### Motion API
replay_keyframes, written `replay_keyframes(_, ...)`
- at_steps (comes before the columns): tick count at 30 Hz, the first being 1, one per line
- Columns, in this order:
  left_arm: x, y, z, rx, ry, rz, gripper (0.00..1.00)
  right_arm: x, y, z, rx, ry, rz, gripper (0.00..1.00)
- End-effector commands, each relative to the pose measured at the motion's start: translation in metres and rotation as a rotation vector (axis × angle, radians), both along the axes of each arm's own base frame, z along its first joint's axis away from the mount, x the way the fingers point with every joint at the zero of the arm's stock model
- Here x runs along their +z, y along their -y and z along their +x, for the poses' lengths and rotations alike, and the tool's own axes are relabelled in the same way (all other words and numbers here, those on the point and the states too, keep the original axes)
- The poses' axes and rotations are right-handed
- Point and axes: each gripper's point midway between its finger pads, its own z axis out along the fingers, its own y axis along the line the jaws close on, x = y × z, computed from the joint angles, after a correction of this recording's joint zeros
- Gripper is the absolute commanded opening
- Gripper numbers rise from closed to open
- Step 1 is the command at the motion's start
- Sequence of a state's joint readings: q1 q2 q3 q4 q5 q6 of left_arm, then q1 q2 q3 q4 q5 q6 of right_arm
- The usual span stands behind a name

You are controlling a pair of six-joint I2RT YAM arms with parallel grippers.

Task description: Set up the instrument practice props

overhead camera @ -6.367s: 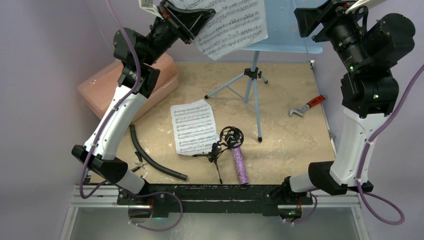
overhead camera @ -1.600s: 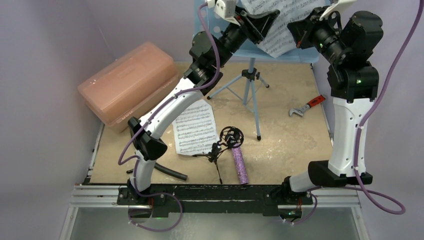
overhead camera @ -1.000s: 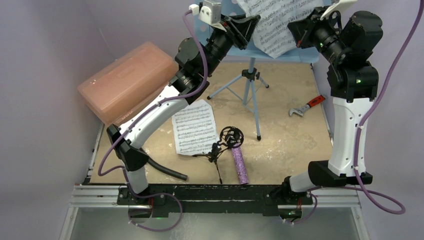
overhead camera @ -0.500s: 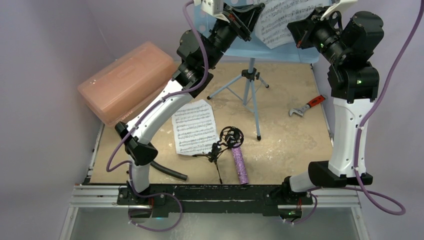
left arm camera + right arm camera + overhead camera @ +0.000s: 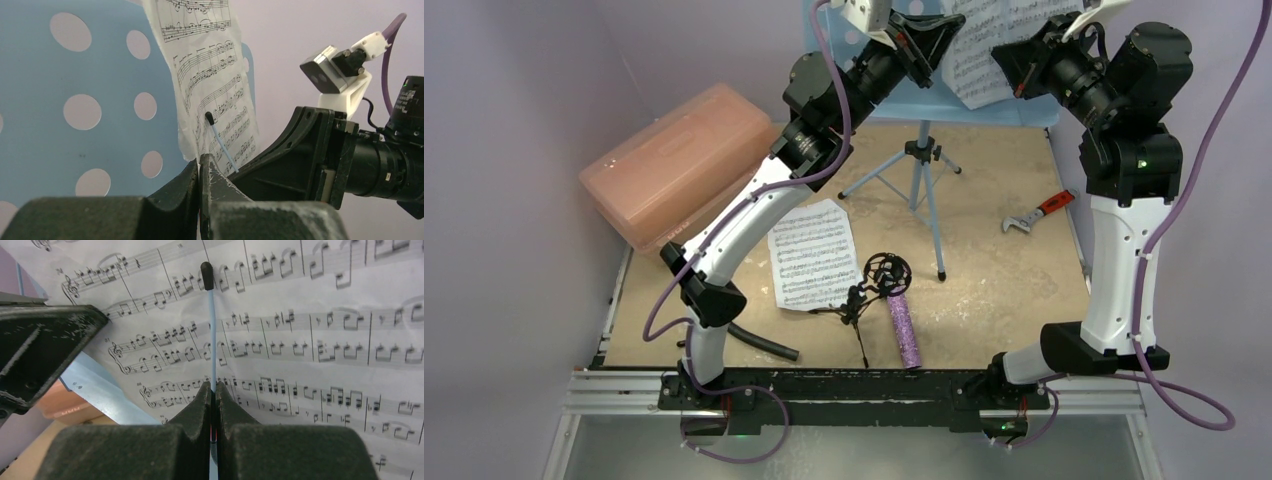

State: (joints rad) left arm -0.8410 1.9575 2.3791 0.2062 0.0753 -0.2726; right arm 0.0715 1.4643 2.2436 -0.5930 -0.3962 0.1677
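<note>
**Both grippers at the stand, one sheet up and one flat**

The left gripper point(image 5: 200, 167) is raised to the blue stand point(image 5: 60, 150) at the back of the surface point(image 5: 1004, 290). Its jaws are pressed together, and the lower corner of a sheet point(image 5: 210, 65) runs into the seam between them, so it looks clenched on that corner. The sheet hangs against the perforated desk of the stand, tilted, with its printed side facing the arms.

The right gripper point(image 5: 212, 390) comes in from the other side, close to the left one. Its jaws are clamped on a thin blue wire point(image 5: 212, 340) with a black tip. The wire rises from between the fingers and lies across the front of the sheet.

The stand's tripod legs rest on the surface below the two grippers. A second sheet point(image 5: 812, 252) lies flat near the middle of the surface. Just to its right the mic stand point(image 5: 879, 278) lies tipped over, and the purple mic point(image 5: 904, 328) lies on its side touching or just beside the ring mount, pointing toward the near edge.

A pink box point(image 5: 679, 165) sits at the left edge, a black hose point(image 5: 759, 342) lies near the left arm's base, and a wrench point(image 5: 1036, 212) lies at the right.
</note>
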Motion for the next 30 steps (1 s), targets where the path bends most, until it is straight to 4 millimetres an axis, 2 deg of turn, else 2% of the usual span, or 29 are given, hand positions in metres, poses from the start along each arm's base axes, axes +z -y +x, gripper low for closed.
replay_keyframes(1, 0.013, -0.006, -0.009, 0.005, 0.061, 0.022, 0.00, 0.047, -0.002, -0.033, 0.025, 0.169, 0.003, 0.00)
replay_keyframes(6, 0.011, -0.012, -0.002, 0.051, 0.083, 0.067, 0.00, 0.045, -0.002, -0.032, 0.022, 0.162, 0.003, 0.00)
replay_keyframes(11, 0.021, -0.022, 0.004, 0.047, 0.100, 0.023, 0.00, 0.044, -0.001, -0.030, 0.018, 0.159, 0.005, 0.00)
replay_keyframes(15, 0.021, -0.019, 0.007, 0.024, 0.100, 0.008, 0.00, 0.042, -0.001, -0.029, 0.012, 0.150, 0.009, 0.00)
replay_keyframes(19, 0.018, -0.021, 0.012, 0.030, 0.063, -0.021, 0.28, 0.039, 0.002, -0.027, -0.005, 0.129, 0.027, 0.00)
replay_keyframes(22, 0.016, -0.027, 0.012, 0.045, 0.041, -0.028, 0.42, 0.037, 0.003, -0.026, -0.014, 0.116, 0.036, 0.00)
replay_keyframes(25, 0.012, -0.035, 0.013, 0.075, 0.012, -0.017, 0.46, 0.036, 0.004, -0.026, -0.020, 0.111, 0.041, 0.00)
replay_keyframes(30, 0.000, -0.050, 0.012, 0.132, -0.033, 0.010, 0.45, 0.035, 0.005, -0.025, -0.026, 0.107, 0.044, 0.00)
